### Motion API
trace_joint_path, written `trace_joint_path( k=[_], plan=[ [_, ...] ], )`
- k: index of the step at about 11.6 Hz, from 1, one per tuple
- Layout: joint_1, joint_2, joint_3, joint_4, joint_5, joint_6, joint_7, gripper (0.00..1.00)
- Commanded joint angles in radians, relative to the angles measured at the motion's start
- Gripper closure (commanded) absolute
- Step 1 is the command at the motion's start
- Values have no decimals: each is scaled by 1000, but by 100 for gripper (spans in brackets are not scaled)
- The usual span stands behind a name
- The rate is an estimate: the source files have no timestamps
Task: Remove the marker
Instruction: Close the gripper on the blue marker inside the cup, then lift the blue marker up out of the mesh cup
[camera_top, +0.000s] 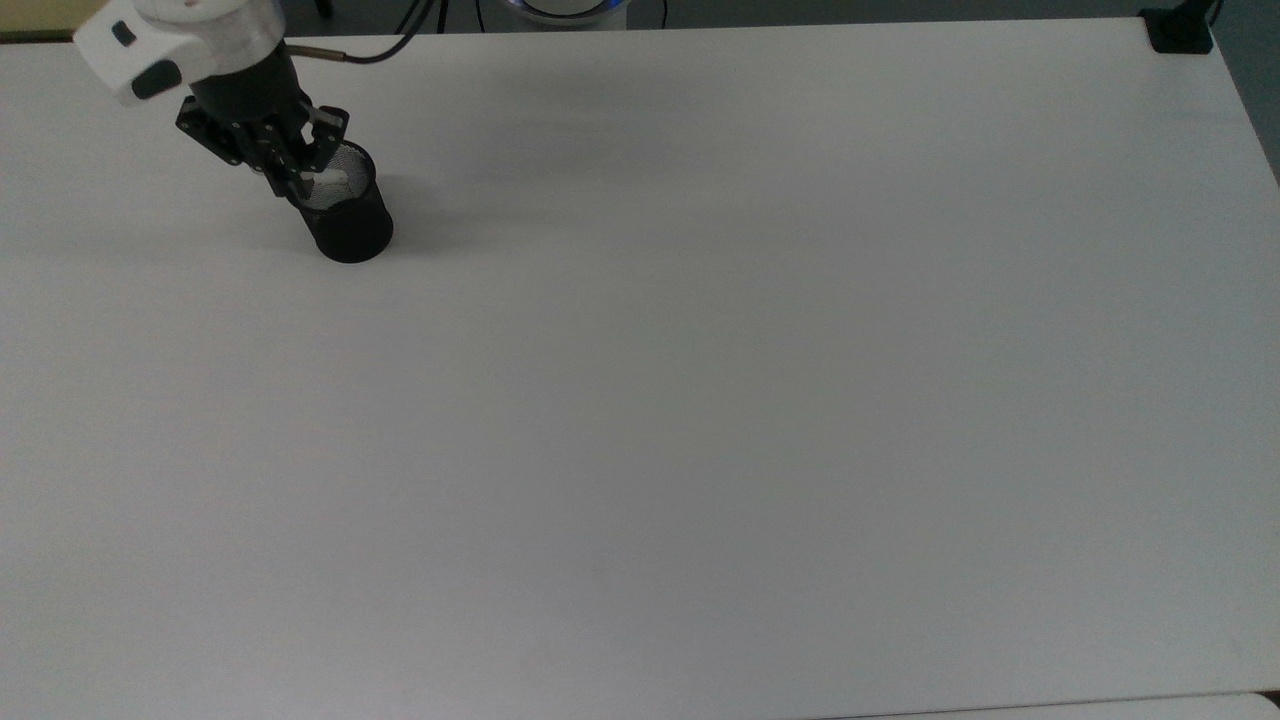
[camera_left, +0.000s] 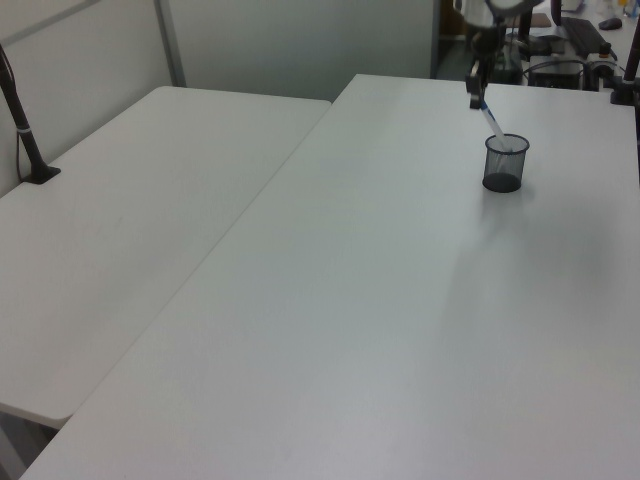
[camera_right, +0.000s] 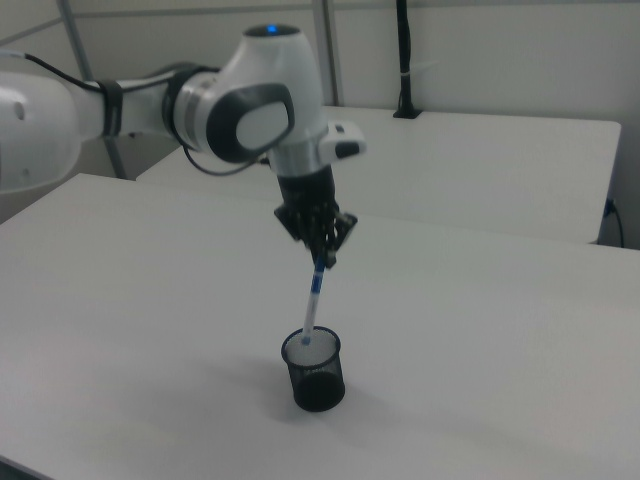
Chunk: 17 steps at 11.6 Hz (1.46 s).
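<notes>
In the top view, the gripper sat above the cup, at its rim on the top view's left, fingers pinched on the marker. In the left view, the marker slanted from gripper to cup mouth, its lower end barely inside. In the right view, it hung tilted, gripped at the blue cap, probably mid-extraction, over the table.

White, rounded arm shells with dark grey joint panels and a small blue light atop one joint. Black two-finger gripper beneath a white flange with dark oval buttons. Thin black cable along the wrist.
</notes>
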Motion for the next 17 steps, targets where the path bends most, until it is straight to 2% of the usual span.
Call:
trace_joint_path(
  k=[1, 2, 4, 6, 8, 9, 11, 12, 15, 17],
  plan=[
    [12, -29, -14, 107, 32, -39, -24, 95],
    [29, -32, -15, 129, 35, -47, -21, 95],
    [130, -21, -27, 178, 50, -172, -9, 95],
    [208, -15, -29, 178, 87, -289, 20, 95],
    [267, 64, -30, 187, 94, -301, 45, 95],
    [276, 126, -29, 245, 101, -300, 43, 95],
    [270, 291, -27, 368, 170, -286, 46, 95],
    [273, 351, -23, 405, 175, -287, 46, 95],
    [275, 444, -11, 460, 182, -280, 69, 95],
    [275, 497, 0, 479, 179, -207, 77, 94]
  ],
)
